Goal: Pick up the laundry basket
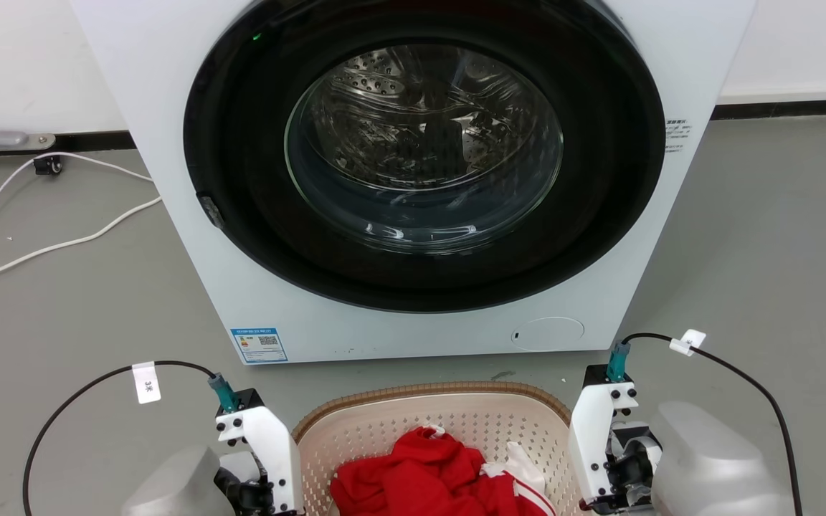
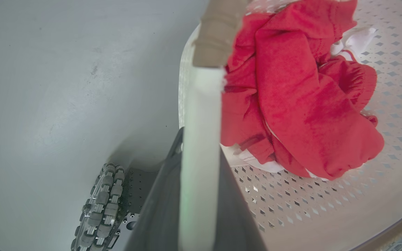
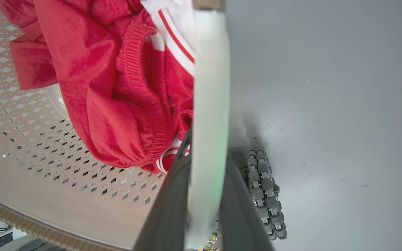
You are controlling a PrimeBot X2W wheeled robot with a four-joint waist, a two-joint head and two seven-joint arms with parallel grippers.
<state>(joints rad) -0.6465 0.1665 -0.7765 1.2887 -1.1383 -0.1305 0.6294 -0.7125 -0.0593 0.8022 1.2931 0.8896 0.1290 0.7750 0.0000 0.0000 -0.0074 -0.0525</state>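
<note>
Grasping looks finished, and the lift is the step in hand. In the head view the laundry basket [image 1: 384, 430] sits low at 6 o'clock, just in front of the washer [image 1: 413, 337], which stands at 12 o'clock. A red garment [image 1: 420, 476] is heaped inside the basket. The two wrists flank the basket at 7 and 5 o'clock.

In the left wrist view the left gripper [image 2: 201, 143] is narrowed onto the left handle [image 2: 201, 104]. Its dark fingers [image 2: 162, 202] lie against both sides of the white bar, which runs toward 12 o'clock and meets the brown rim. The right wrist view shows the same arrangement. The right gripper [image 3: 209, 146] is pinched on the right handle [image 3: 210, 69], with the clothing at 10 o'clock and the bare floor [image 3: 326, 104] at 3 o'clock.

Whether the basket has left the floor cannot be told from these views.

The next move probably calls for both arms to rise together at an even pace. That would keep the basket level so the loose load does not slide. The handles are thin and smooth, so uneven pulling could twist one out of its grip.
</note>
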